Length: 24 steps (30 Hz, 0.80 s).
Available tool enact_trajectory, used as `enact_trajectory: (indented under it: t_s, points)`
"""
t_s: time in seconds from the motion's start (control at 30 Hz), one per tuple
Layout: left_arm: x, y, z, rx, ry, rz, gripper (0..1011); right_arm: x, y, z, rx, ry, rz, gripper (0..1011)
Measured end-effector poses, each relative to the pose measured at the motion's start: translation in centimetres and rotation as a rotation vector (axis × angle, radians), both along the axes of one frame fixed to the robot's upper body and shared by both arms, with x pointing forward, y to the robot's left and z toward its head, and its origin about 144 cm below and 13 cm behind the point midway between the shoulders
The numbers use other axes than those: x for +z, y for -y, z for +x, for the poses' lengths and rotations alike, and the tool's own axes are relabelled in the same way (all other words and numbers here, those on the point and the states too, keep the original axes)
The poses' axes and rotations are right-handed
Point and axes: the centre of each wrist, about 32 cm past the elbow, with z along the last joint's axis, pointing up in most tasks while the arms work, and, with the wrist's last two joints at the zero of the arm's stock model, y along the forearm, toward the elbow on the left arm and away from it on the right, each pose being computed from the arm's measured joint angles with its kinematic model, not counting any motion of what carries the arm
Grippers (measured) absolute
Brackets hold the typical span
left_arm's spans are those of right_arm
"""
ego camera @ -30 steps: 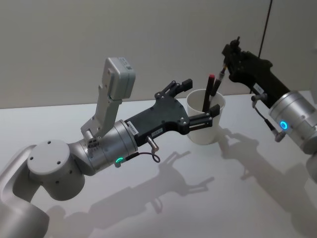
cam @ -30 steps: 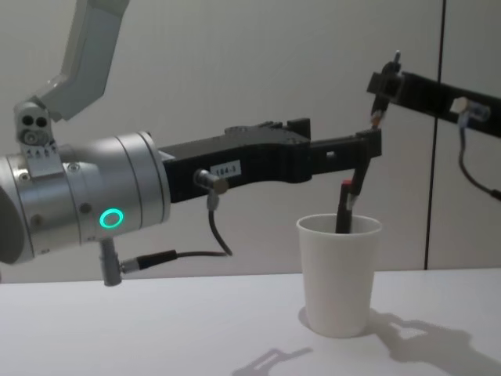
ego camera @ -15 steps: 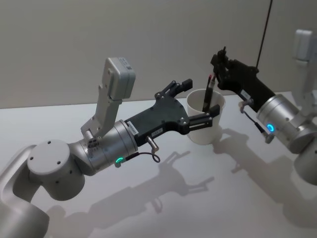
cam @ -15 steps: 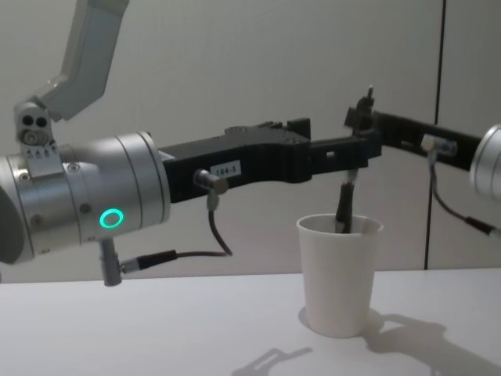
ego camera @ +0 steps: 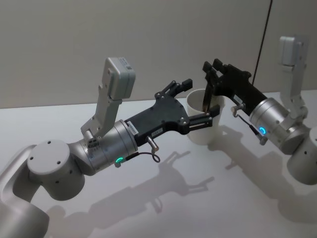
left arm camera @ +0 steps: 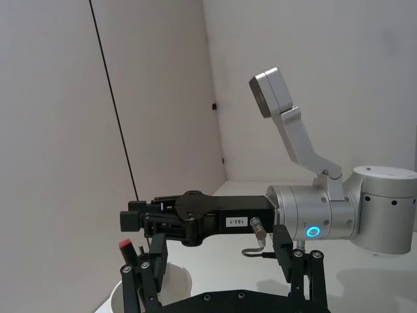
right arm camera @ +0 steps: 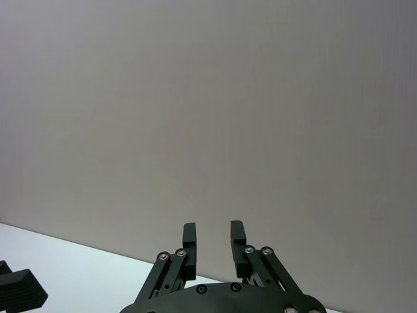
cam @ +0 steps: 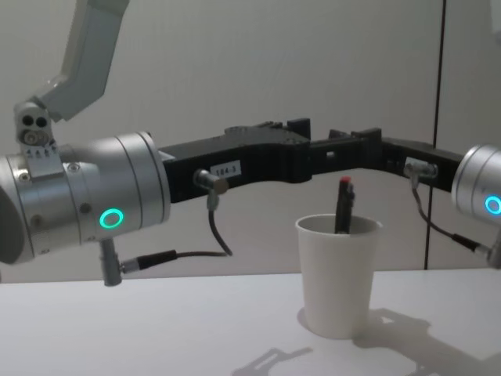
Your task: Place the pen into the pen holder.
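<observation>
A plain grey wall backs the white table (ego camera: 124,198), where the pen holder (cam: 337,274) stands toward the far edge with the pen (cam: 343,205) leaning inside. The left end effector (ego camera: 200,106) is wide open above the cup's rim, off to one side. The right wrist view shows the right end effector (right arm camera: 210,242) narrowly parted and empty; the chest view shows the pen's red tip clear of the rim.

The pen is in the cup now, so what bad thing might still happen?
1. The left gripper has open fingers above the pen holder's rim, off to one side. Pulling back too low might tip the light cup over.
2. The pen leans on the rim with its red end sticking out, right under the right gripper, whose fingers are open. A low move there might knock the pen out.
</observation>
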Motion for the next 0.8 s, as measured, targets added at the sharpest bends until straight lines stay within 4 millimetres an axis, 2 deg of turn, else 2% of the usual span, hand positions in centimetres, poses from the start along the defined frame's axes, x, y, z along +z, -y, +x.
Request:
enact_trajectory:
  t_s: [0.03,0.13,0.17,0.2,0.3,0.33,0.37,0.8]
  points:
    - [0.0,0.0,0.0,0.0,0.0,0.0,1003,-0.03,-0.02,0.03,0.0,0.0,-0.001,314]
    - [0.0,0.0,0.0,0.0,0.0,0.0,1003,-0.15,-0.08,0.11,0.0,0.0,-0.007,383]
    - [0.0,0.0,0.0,0.0,0.0,0.0,1003,-0.17,-0.1,0.13,0.0,0.0,-0.008,452]
    - [0.0,0.0,0.0,0.0,0.0,0.0,1003,-0.18,-0.12,0.15,0.001,0.0,-0.01,452]
    - [0.0,0.0,0.0,0.0,0.0,0.0,1003,-0.27,-0.18,0.21,0.001,0.0,-0.015,575]
    - [0.0,0.0,0.0,0.0,0.0,0.0,1002,-0.28,-0.18,0.22,0.001,0.0,-0.015,575]
    - [0.0,0.0,0.0,0.0,0.0,0.0,1002,-0.29,-0.2,0.24,0.001,0.0,-0.016,634]
    - [0.0,0.0,0.0,0.0,0.0,0.0,1003,-0.11,-0.09,-0.19,0.002,0.0,-0.001,994]
